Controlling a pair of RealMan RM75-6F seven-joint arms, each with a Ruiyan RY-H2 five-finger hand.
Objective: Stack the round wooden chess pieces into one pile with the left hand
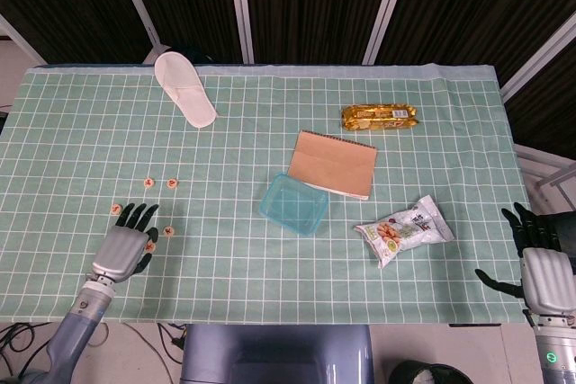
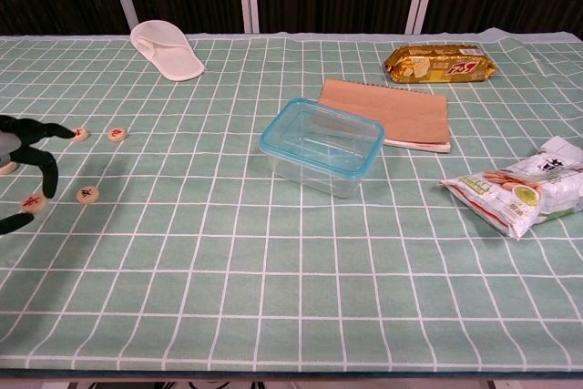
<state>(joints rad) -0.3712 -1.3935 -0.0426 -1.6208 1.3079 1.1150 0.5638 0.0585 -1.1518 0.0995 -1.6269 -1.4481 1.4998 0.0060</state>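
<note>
The small round wooden chess pieces (image 2: 87, 194) lie scattered on the green checked counter (image 1: 270, 258), none stacked yet. The left hand (image 1: 124, 246) hovers among them, fingers spread and, judging from the chest view, holding one between thumb and finger. Another piece (image 2: 33, 202) sits just beneath its fingertips; two others (image 1: 171, 183) lie further from the robot's edge than that hand. The right hand (image 1: 540, 269) waits open, well apart at the far side.

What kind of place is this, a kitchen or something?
Probably a robot test bench, not a kitchen: unrelated items, a slipper, a notebook and snack packs, lie on a green checked tablecloth before dark wall panels.
</note>
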